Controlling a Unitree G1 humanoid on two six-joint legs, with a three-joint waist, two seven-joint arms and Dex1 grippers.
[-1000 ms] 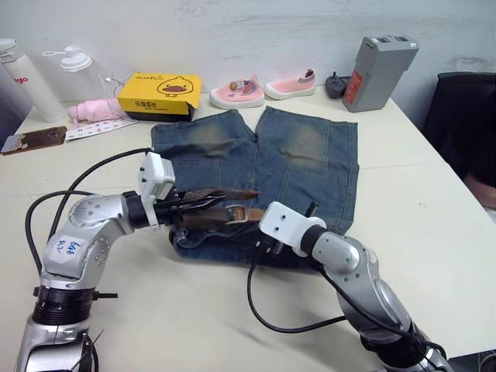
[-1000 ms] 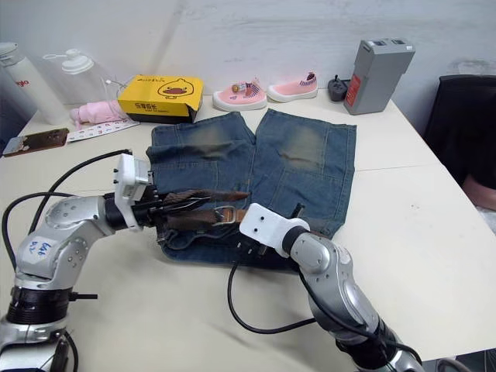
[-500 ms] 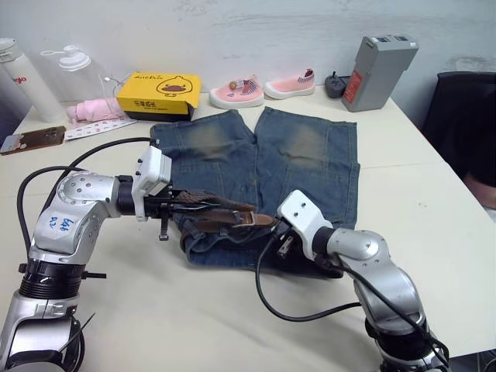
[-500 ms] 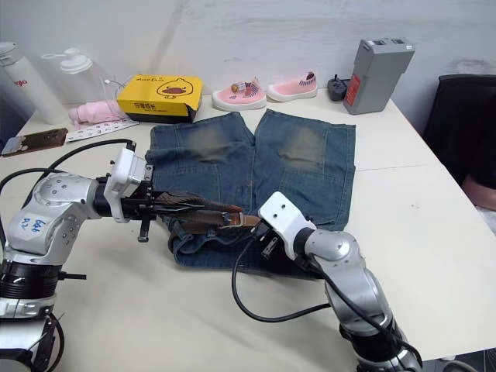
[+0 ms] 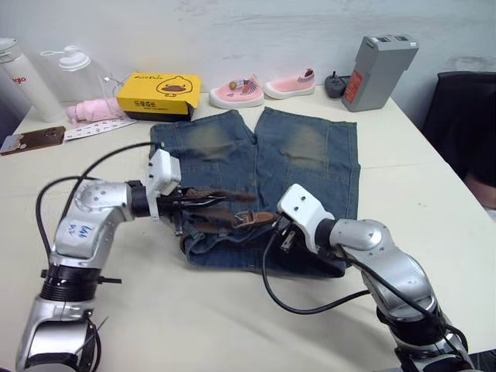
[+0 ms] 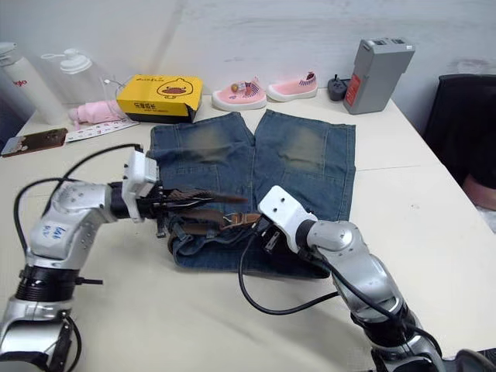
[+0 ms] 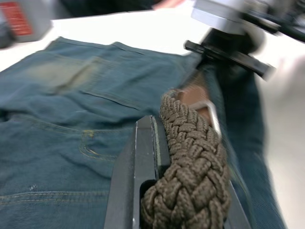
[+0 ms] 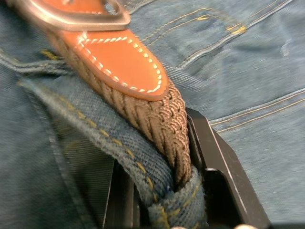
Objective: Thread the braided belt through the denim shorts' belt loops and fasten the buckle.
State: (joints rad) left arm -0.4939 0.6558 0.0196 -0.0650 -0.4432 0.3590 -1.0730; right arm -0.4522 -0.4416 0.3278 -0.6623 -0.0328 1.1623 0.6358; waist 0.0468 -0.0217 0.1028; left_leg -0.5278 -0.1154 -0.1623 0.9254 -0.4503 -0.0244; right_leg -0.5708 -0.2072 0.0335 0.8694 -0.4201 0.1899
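The denim shorts (image 5: 263,167) lie flat mid-worktop, waistband toward the near edge. The braided belt (image 5: 225,217) runs along that waistband, limp and pliant; best taken near its stiff tan leather end by the buckle (image 8: 71,14). The left tool (image 5: 186,203) is clamped on the strap; the right tool (image 5: 283,231) pinches strap and denim together. The belt loops are hard to make out under bunched cloth

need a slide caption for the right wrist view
Right gripper pinching the braided belt with a fold of the denim shorts, just behind the silver buckle.
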